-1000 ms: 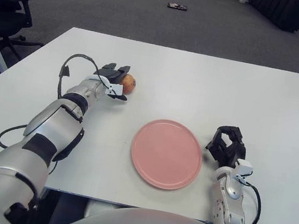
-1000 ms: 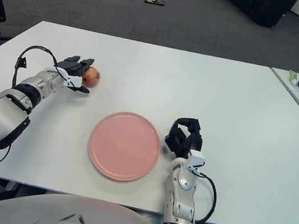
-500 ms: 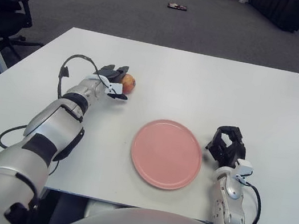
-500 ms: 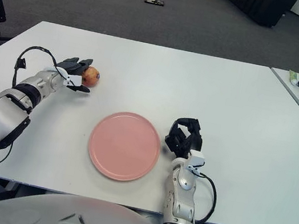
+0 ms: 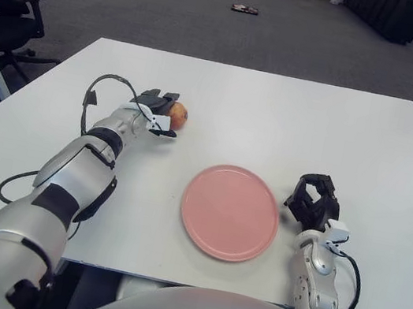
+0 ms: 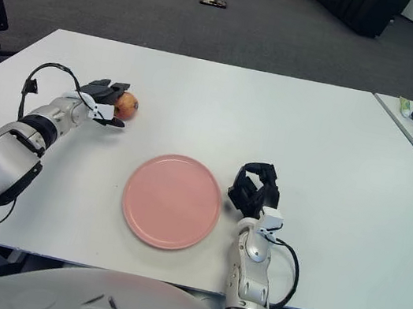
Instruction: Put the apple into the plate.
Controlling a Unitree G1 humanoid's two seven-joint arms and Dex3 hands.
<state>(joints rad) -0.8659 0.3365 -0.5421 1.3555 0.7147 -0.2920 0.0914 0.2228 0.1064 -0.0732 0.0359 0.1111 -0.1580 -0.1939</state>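
Almost nothing moved: my left hand (image 5: 156,111) stays beside the apple (image 5: 177,115), fingers spread wide around it — no firm grasp yet.

Reddish apple (image 5: 178,115) sits on the table; pink plate (image 5: 230,211) lies empty.

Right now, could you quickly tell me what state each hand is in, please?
Left hand: fingers around the apple on the table, though a firm grasp cannot be told.
Right hand: curled shut, holding nothing, just right of the pink plate.
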